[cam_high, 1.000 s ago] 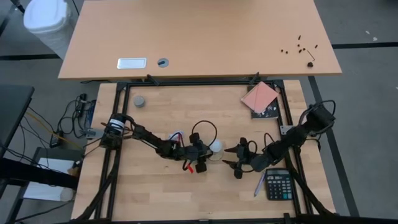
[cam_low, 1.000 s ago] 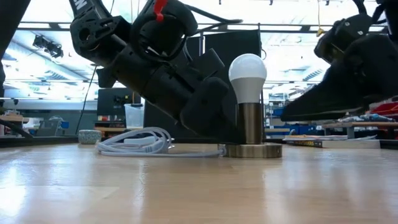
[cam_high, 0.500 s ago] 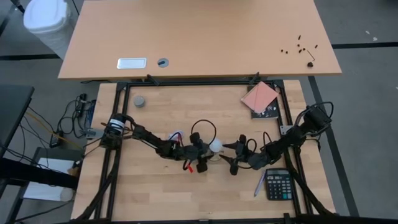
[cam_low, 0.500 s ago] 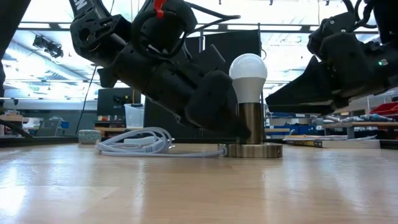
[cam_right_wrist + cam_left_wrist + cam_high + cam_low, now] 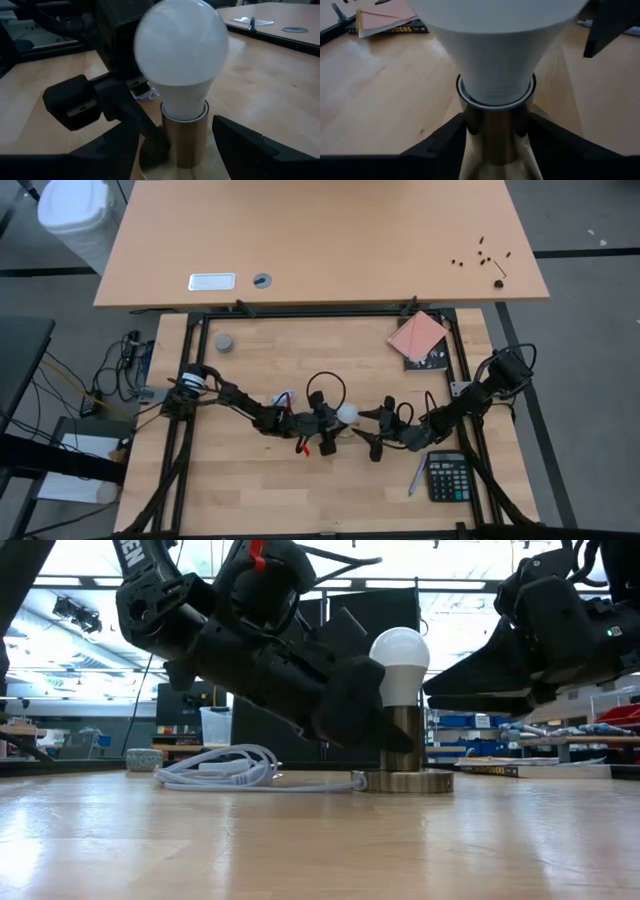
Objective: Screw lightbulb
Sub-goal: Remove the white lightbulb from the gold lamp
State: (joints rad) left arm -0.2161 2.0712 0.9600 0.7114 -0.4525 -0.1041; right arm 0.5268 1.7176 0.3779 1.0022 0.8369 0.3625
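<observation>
The white lightbulb stands upright in the metallic socket stem, which rises from a flat round base disc on the table's middle. A white cable runs off the disc. My left gripper comes from the table's left and is shut on the socket stem below the bulb. My right gripper is open just to the bulb's right. Its fingers stop just short of the bulb without touching it. My left gripper pinches the socket's metallic stem, just under the bulb's neck, between its two fingers. The fingers come slanting down from the table's left and lie across the upright stem. The socket stays upright with its disc on the table.
A calculator and a pen lie at the near right. A pink booklet lies at the far right and a small grey puck at the far left. The near part of the table is bare wood.
My right gripper has risen a little and come slightly closer to the bulb, and stays open. My left gripper has shifted a little farther onto the socket stem. Bulb and socket have stayed in place.
</observation>
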